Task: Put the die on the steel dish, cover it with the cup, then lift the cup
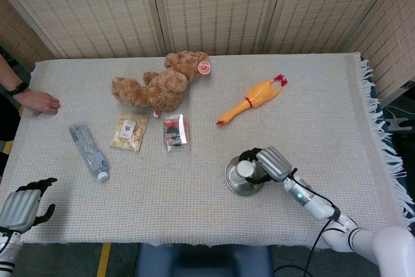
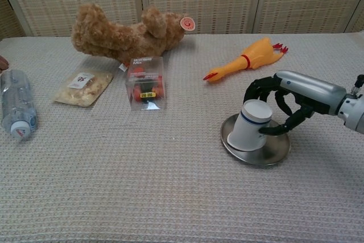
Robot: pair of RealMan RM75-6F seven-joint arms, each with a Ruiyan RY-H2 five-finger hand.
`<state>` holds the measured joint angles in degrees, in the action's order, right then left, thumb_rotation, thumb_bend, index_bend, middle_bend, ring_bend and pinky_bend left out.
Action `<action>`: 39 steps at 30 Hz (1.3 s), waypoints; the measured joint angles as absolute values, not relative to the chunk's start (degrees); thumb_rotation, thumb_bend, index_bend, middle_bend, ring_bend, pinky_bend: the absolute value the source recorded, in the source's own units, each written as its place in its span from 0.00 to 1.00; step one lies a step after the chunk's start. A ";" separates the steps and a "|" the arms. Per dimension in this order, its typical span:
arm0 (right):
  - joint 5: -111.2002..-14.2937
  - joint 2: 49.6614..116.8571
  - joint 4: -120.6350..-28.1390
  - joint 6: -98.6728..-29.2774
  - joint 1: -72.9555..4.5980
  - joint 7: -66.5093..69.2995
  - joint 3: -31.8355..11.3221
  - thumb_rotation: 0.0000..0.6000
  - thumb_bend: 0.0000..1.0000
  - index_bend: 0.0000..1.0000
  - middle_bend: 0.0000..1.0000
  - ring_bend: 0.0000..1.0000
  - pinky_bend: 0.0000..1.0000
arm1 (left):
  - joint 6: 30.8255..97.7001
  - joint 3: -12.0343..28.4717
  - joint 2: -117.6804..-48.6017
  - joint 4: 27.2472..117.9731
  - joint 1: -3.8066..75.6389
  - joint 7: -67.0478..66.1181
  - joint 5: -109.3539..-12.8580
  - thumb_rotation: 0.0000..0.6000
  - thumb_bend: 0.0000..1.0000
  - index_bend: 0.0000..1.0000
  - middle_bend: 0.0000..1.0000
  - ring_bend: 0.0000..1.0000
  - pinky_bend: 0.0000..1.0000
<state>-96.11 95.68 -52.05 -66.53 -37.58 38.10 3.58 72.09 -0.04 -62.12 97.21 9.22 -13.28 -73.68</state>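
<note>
Surface: table under a pale woven cloth [image 2: 170, 197].
Dish: round steel dish [image 2: 272, 156] [image 1: 232, 183], holding the cup.
Cup: white paper cup [image 2: 249, 124] [image 1: 244, 168], upside down, tilted.
Die: not visible.
Right hand [image 2: 284, 106] [image 1: 264, 163]: fingers wrapped round the cup.
Left hand [image 1: 24, 204]: fingers apart, holding nothing.

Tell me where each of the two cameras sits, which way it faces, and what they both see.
Head view: high up, looking steeply down on the cloth-covered table; shows both robot hands, the left robot hand at the near edge.
Chest view: low, facing across the table toward the screens; shows only the right robot hand.
Shared: right robot hand around the upside-down white paper cup on the round steel dish, brown teddy bear, yellow rubber chicken.
</note>
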 measured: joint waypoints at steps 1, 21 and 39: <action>-96.26 95.08 -53.10 -66.30 -37.73 39.14 3.82 1.00 0.09 0.53 0.49 0.43 0.71 | 72.06 -0.03 -62.11 97.22 9.24 -13.28 -73.64 1.00 0.38 0.21 0.26 0.24 0.33; -95.94 99.33 -44.14 -71.02 -36.30 27.68 2.00 1.00 0.09 0.53 0.49 0.43 0.71 | 71.90 -0.13 -62.12 97.32 9.36 -13.64 -73.51 1.00 0.38 0.21 0.26 0.24 0.33; -97.42 93.03 -55.17 -74.37 -35.89 32.95 2.71 1.00 0.09 0.53 0.49 0.43 0.71 | 71.87 -0.20 -62.19 97.37 9.40 -13.86 -73.45 1.00 0.38 0.21 0.26 0.24 0.33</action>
<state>-97.42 93.03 -55.17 -74.37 -35.89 32.95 2.71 71.87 -0.20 -62.19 97.37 9.40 -13.86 -73.45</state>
